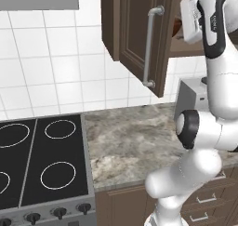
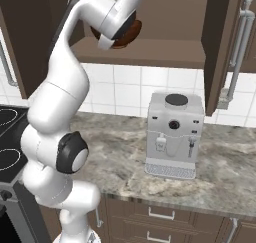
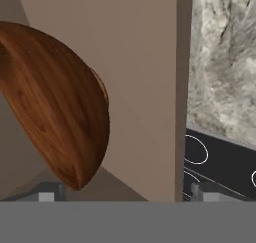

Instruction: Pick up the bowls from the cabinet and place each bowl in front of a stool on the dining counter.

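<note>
My gripper (image 3: 125, 194) has its jaws spread wide and holds nothing; both dark fingertips (image 3: 46, 196) poke up at the bottom of the hand view with clear space between them. The hand is up inside the open wall cabinet (image 1: 135, 29), right at the wooden bowl (image 3: 55, 102).

What worries me most is the approach. That bowl is glossy and rounded, and in the hand view it sits off to one side of the jaws, closest to the fingertip on that side, not centred between them. If I close from here I judge I would catch only its lower edge, and the wall could squirt out or the bowl could tip and slide deeper onto the shelf (image 2: 145, 54). Pushing forward without lining up could shove it against the cabinet's back panel. The shelf's front edge is just beside the other fingertip, so a sideways correction risks a knock there. A dropped bowl would fall toward the stone worktop (image 1: 135, 146), the black stove (image 1: 42, 160) or the coffee machine (image 2: 174, 134) beneath.

From the right base view, the bowl (image 2: 126, 36) rests on the shelf, partly behind my wrist. I cannot tell whether a fingertip already touches it. I see no second bowl from here.
</note>
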